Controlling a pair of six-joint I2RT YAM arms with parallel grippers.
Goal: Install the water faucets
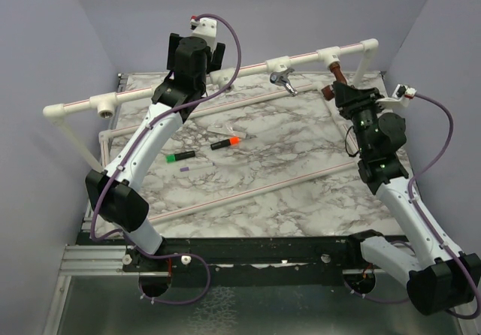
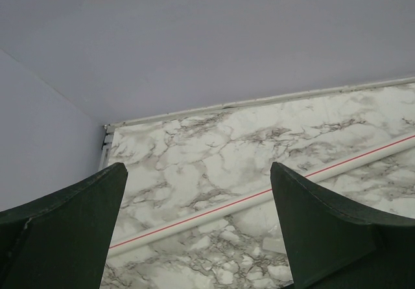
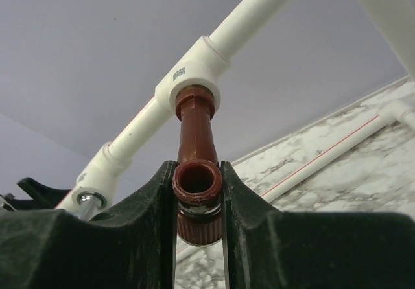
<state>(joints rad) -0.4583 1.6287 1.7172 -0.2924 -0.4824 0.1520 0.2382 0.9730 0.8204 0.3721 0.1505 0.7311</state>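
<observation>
Since most of the action is strung along that white pipe rail (image 1: 248,67), I'll walk it left to right. Out at about 10 o'clock on the marble table (image 1: 301,192), the end tee (image 1: 105,108) has a socket facing us with nothing in it, as far as I can make out.

Around 11 o'clock the left gripper (image 2: 196,192) hangs up by the rail with its jaws spread wide and nothing between them. Its camera just looks down at marble and a thin red-striped pipe (image 2: 259,198). My guess is it's waiting out of the way.

Mid-table, a green-capped marker (image 1: 180,156) and an orange-capped marker (image 1: 225,143) lie loose. They look like clutter to me, nothing to do with the job.

Near 12 to 1 o'clock the chrome faucet (image 1: 282,79) hangs off the middle tee (image 1: 278,63) with nobody touching it, so I'd call that one already in.

Then at 2 o'clock the right gripper (image 3: 198,185) is clamped on the copper faucet (image 3: 194,124). The fingers pinch either side of its open round end, and the hex end sits up against the white tee (image 3: 194,75). Gripping it in line with the socket like that makes sense if the wrist is meant to spin it home. I can't tell how deep the thread has gone.
</observation>
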